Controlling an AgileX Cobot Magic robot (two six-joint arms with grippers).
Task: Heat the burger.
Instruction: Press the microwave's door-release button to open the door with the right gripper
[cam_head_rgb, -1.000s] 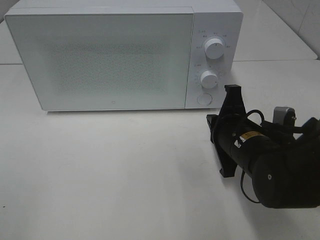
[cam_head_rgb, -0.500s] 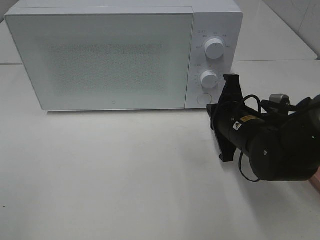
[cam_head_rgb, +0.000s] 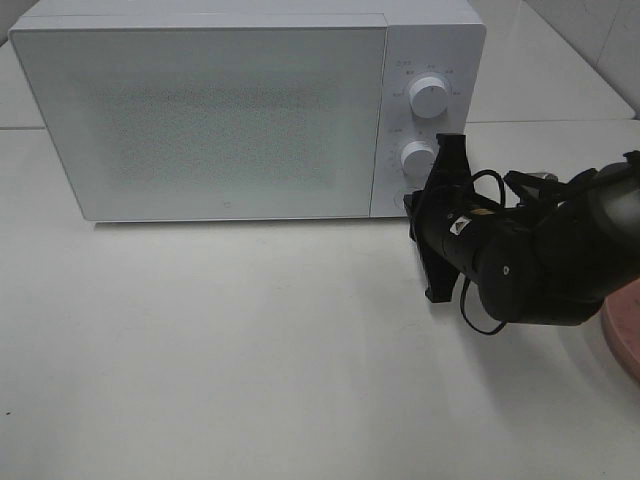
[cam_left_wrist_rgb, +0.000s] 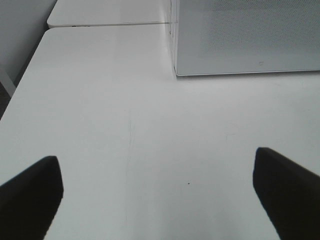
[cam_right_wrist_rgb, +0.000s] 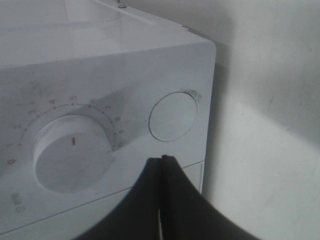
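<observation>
- White surface (cam_head_rgb: 200, 350): plain and matt, joined along a seam to a second white top behind it; a strip of pale tiled wall (cam_head_rgb: 620, 30) showed at the far right corner.
- Microwave (cam_head_rgb: 230, 120): white, standing at the back of the surface, with its door (cam_head_rgb: 200, 125) shut. The door panel was frosted with a fine dot pattern, and nothing could be made out through it.
- Control panel, on the right side of the microwave: upper dial (cam_head_rgb: 428, 98) and lower dial (cam_head_rgb: 418, 158), both white, and a round button (cam_right_wrist_rgb: 174, 116) beneath them. The lower dial carried a short red mark in the right wrist view.
- Right arm (cam_head_rgb: 540, 265): black, reaching in from the right edge towards the control panel, with a cable looped over its wrist.
- Right arm's fingers (cam_right_wrist_rgb: 150, 200): clenched together with nothing between them. The tips sat just beside the round button and near the lower dial. Whether they touched the panel could not be told.
- Left arm's fingers (cam_left_wrist_rgb: 30, 200): released and spread wide, grasping nothing, hanging over bare surface with the microwave's near left corner ahead of them. This arm lay outside the high view.
- Pink plate (cam_head_rgb: 625, 335): only a curved edge seen at the right border of the high view, on the surface, partly behind the right arm.
- Burger: not seen in any view, so its place could not be told.
</observation>
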